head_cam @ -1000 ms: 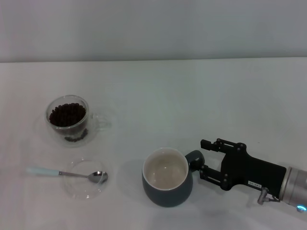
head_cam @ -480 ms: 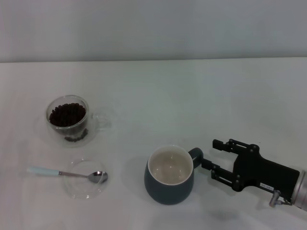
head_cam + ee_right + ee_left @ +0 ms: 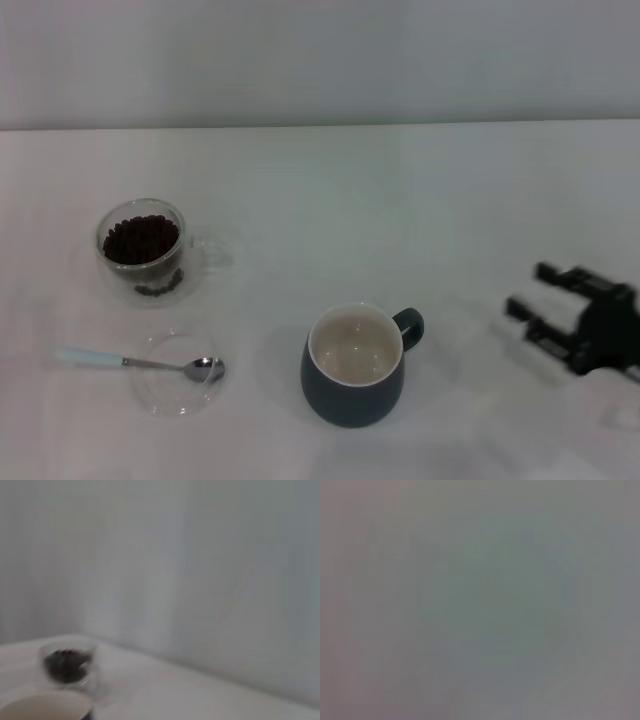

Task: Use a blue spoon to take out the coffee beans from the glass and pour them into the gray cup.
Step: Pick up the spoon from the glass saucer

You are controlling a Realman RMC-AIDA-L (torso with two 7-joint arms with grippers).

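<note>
Right gripper (image 3: 528,292) now well clear of gray cup (image 3: 352,368), fingers spread, empty; coffee beans (image 3: 141,239) filling glass (image 3: 142,250), left gripper unseen.

Shallow clear glass dish (image 3: 178,385) on white table (image 3: 400,220), front left

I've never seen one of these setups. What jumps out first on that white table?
The gray cup stands empty near the front. At the far left sits the glass, filled with dark coffee beans, and just in front of it the blue spoon lies across a clear dish. The black right gripper, open, is at the right edge.
</note>
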